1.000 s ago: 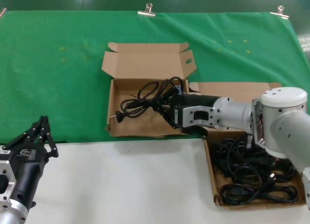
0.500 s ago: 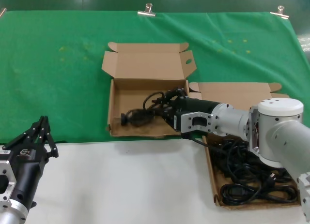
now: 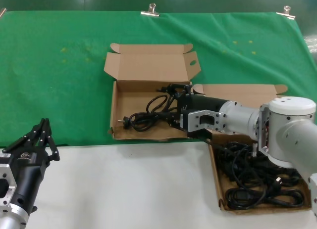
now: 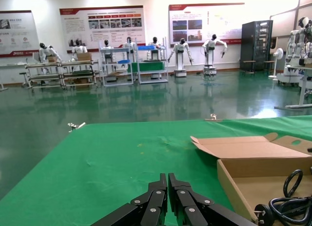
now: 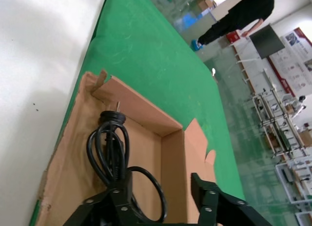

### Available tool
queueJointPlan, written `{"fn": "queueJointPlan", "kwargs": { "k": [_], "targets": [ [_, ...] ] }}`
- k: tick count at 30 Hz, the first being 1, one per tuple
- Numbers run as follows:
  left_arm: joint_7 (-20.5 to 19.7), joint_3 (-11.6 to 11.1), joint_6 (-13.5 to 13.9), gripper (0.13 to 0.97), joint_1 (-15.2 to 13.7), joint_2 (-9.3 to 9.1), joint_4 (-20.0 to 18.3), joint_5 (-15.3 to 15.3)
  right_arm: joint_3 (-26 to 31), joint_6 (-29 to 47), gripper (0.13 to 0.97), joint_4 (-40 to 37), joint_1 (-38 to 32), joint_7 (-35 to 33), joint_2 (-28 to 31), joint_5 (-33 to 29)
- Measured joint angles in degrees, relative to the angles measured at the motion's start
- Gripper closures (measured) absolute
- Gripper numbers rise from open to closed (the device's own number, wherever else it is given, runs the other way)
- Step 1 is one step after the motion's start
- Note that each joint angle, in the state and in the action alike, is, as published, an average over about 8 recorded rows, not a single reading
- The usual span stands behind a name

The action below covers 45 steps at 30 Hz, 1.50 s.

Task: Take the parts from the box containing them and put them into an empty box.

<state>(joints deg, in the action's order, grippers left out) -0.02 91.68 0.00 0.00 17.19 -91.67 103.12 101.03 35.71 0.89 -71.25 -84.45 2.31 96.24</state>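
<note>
The squarer cardboard box (image 3: pixel 113 105) stands open on the green cloth, its lid flap showing an oval hole. One black power cord (image 3: pixel 148 113) lies loose on its floor. My right gripper (image 3: pixel 173 106) is open over the right part of this box, just beside the cord. In the right wrist view the gripper (image 5: pixel 163 192) is spread wide, with the cord (image 5: pixel 109 148) lying ahead of it inside the box (image 5: pixel 170 157). The wider box (image 3: pixel 214 164) on the right holds several coiled cords (image 3: pixel 257 177). My left gripper (image 3: pixel 42 135) is shut and parked at the lower left.
The green cloth (image 3: pixel 59 80) covers the far half of the table, and white tabletop (image 3: pixel 124 189) lies in front. Metal clips (image 3: pixel 150 11) hold the cloth's far edge. The left wrist view shows the shut gripper (image 4: pixel 167 179) and the squarer box's wall (image 4: pixel 234 187).
My right gripper carried the cord down into the squarer box and opened. The cord now lies on the box floor. The left arm has not moved.
</note>
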Motion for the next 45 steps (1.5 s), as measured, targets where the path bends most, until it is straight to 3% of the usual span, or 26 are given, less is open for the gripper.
{"fn": "queueJointPlan", "kwargs": {
  "k": [3,7,12,24,30,45],
  "targets": [
    [0.0,0.0,0.0,0.929,0.0,0.0,0.0,0.0,-0.21,1.01,0.661,0.16,-0.25,-0.76,0.43,0.02],
    [0.0,0.0,0.0,0.929,0.0,0.0,0.0,0.0,-0.24,2.74,0.661,0.68,-0.52,-1.38,1.19,-0.14],
    [0.0,0.0,0.0,0.929,0.0,0.0,0.0,0.0,0.07,5.31,0.527,3.45,0.06,-1.03,2.62,-0.5],
    [0.0,0.0,0.0,0.929,0.0,0.0,0.0,0.0,3.79,6.68,0.276,26.49,10.39,12.38,9.46,-3.4],
    [0.0,0.0,0.0,0.929,0.0,0.0,0.0,0.0,4.37,6.03,0.209,33.98,14.04,16.25,12.05,-3.69],
    [0.0,0.0,0.0,0.903,0.0,0.0,0.0,0.0,3.55,3.42,0.129,38.3,17.93,20.71,12.54,-3.01]
  ]
}}
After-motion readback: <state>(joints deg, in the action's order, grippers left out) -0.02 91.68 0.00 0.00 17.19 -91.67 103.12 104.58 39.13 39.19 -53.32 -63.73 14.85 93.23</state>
